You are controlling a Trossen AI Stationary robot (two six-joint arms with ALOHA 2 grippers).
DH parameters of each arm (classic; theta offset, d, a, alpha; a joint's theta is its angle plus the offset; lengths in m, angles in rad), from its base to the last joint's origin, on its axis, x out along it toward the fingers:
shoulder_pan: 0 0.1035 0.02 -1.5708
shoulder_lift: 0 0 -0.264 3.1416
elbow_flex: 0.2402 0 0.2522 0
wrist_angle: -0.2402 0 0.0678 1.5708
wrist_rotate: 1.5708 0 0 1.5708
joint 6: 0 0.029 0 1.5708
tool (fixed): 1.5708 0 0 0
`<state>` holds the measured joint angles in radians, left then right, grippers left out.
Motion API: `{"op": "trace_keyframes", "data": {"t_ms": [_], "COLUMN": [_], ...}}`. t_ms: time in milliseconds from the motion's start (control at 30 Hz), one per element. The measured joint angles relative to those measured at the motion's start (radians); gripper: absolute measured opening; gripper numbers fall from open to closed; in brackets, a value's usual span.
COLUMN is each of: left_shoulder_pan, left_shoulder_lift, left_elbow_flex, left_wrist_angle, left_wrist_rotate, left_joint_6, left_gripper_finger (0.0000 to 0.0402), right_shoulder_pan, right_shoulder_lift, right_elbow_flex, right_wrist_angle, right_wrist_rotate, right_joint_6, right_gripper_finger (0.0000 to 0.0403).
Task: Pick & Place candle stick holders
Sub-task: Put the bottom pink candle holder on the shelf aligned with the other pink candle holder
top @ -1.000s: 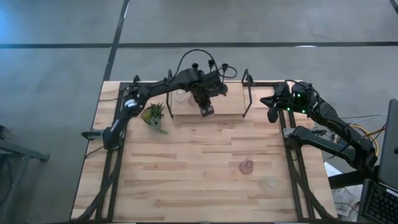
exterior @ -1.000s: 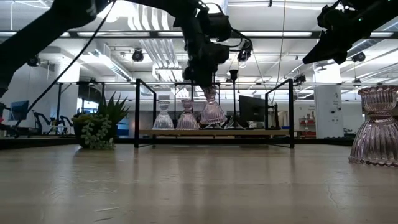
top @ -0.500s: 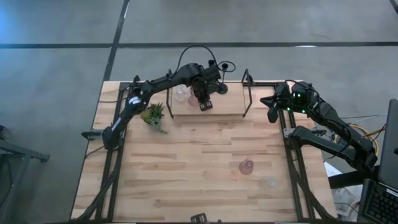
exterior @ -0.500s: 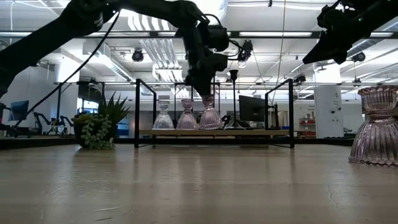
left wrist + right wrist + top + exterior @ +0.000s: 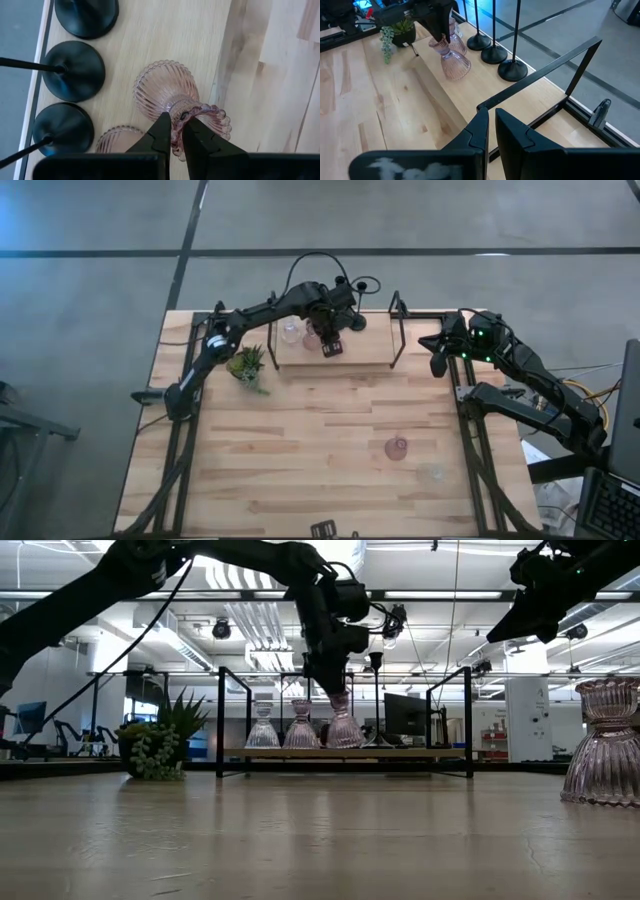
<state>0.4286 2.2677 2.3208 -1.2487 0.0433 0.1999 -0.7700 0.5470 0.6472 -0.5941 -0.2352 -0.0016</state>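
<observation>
My left gripper point(image 5: 329, 345) is over the wooden shelf point(image 5: 368, 350) at the table's far edge. It is shut on a pink ribbed glass candle holder point(image 5: 165, 92), which also shows in the low view point(image 5: 343, 728). A clear holder point(image 5: 263, 727) and a pink one point(image 5: 301, 726) stand on their bases on the shelf beside it. Three black stemmed holders point(image 5: 74, 70) stand on round bases behind them. Another pink holder point(image 5: 397, 447) and a clear one point(image 5: 431, 474) stand on the table's near right. My right gripper point(image 5: 437, 356) hangs shut and empty above the far right corner. My left gripper pinches the scalloped rim point(image 5: 176, 116) of the pink holder's upper cup, one finger inside the cup and one outside. The fingers come from above, pointing down. The holder sits a little tilted below them, its wide base point(image 5: 344, 740) down at the shelf board.
The shelf has a black metal frame with upright posts point(image 5: 220, 720) at both ends. A small spiky green plant point(image 5: 246, 364) stands left of the shelf. The middle of the wooden table point(image 5: 300, 450) is bare.
My left gripper has gone toward the table's far edge and down with the pink holder. The holder was held just above the shelf and now sits low on the shelf board next to the two glass holders there.
</observation>
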Motion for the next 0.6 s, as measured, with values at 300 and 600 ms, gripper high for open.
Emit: {"op": "trace_keyframes", "data": {"t_ms": [300, 600], "left_shoulder_pan": [0.0, 0.0], "left_shoulder_lift": [0.0, 0.0], "left_elbow_flex": [-0.002, -0.002], "left_wrist_angle": [0.009, 0.007], "left_wrist_rotate": [0.0, 0.008], "left_joint_6": [-0.016, -0.016], "left_gripper_finger": [0.0033, 0.0041], "right_shoulder_pan": [0.0, 0.0], "right_shoulder_lift": [0.0, 0.0], "right_elbow_flex": [0.0, 0.0], "right_wrist_angle": [0.0, 0.0], "right_wrist_rotate": [0.0, 0.0], "right_joint_6": [-0.001, 0.0], "right_gripper_finger": [0.0029, 0.0029]}}
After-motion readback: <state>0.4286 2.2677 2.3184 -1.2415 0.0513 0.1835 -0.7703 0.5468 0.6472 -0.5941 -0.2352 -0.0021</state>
